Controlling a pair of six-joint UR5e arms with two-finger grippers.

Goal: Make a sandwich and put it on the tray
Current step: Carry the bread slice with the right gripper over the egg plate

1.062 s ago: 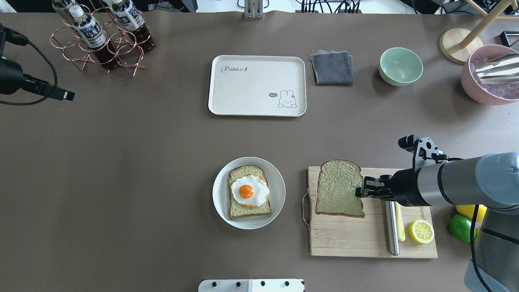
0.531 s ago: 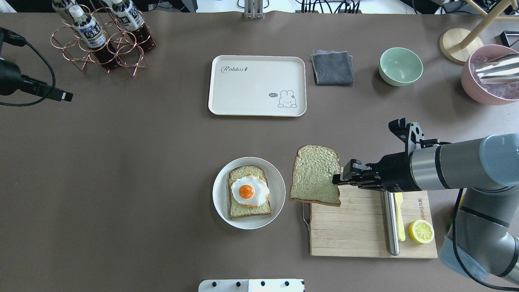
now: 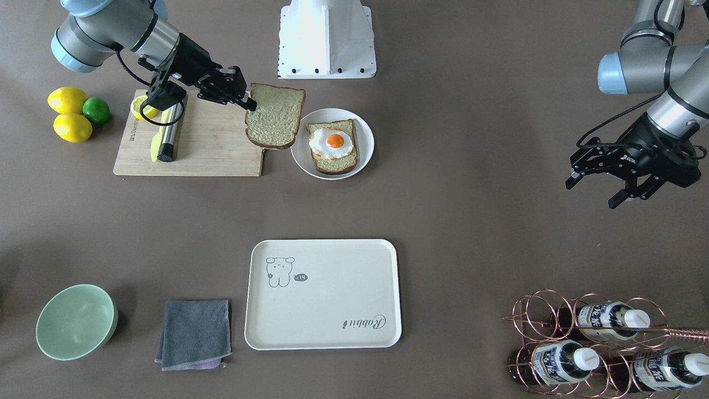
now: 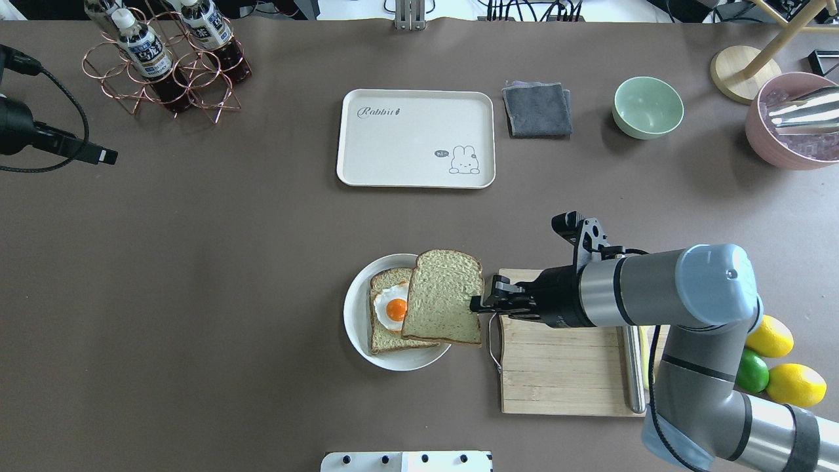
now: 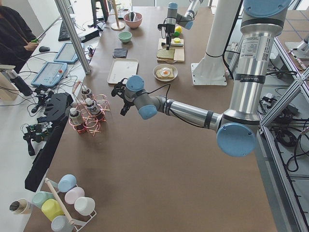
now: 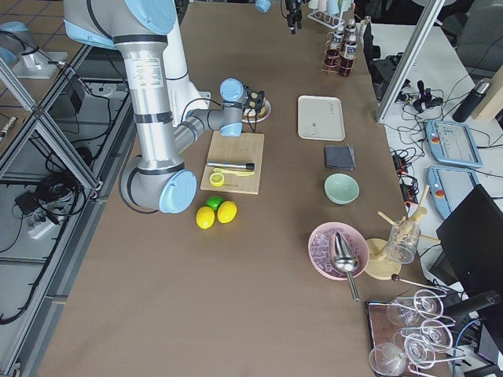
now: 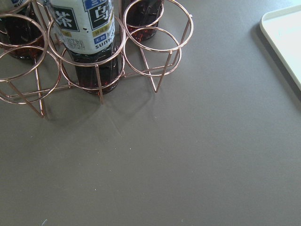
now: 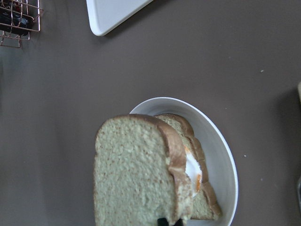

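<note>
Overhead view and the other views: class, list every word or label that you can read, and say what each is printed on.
"Rabbit": script on the tray.
"hi~": small speech bubble by the drawing on the same tray.
"SUNT" and "茶": label of a bottle in the wire rack, cut off by the frame.
Print on the cutting board: too blurred to read.

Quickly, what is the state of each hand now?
Left hand: open, holding nothing.
Right hand: closed on the top bread slice.

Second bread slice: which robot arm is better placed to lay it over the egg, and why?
Right. The right gripper holds the slice close by the plate; the left gripper hangs open, far off.
</note>
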